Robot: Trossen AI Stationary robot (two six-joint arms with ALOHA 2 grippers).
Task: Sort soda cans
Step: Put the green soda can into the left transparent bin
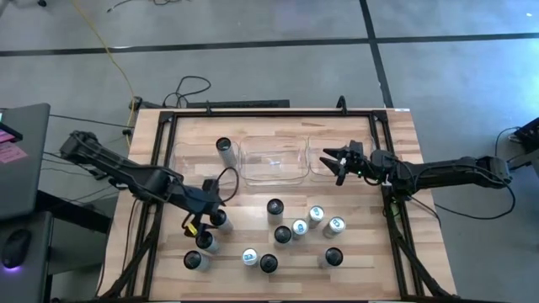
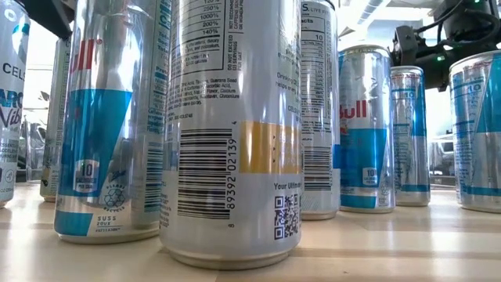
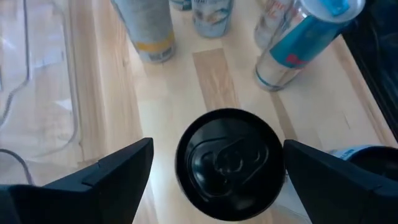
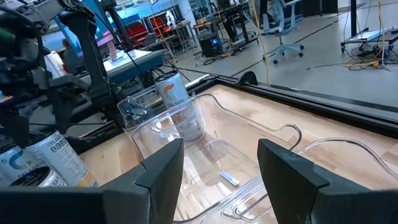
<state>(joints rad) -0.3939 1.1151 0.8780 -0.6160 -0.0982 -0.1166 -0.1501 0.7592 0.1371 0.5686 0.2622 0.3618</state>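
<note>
Your left gripper (image 3: 214, 171) is hovering, jaws spread wide, over a black-topped silver metal can (image 3: 229, 163) at the table's eight o'clock. Next, you likely lower and close. Your right gripper (image 1: 335, 160) is waiting, half-spread and empty, over the clear rectangular plastic bins (image 1: 271, 160) at one o'clock.

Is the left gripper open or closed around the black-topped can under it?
Open. In the left wrist view the left finger stands apart from the black-topped silver can, with bare table visible between them.

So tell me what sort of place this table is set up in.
Most likely a robotics lab or workshop: a concrete floor with loose cables running to the wooden table, and in the right wrist view office chairs and equipment racks beyond it.
</note>
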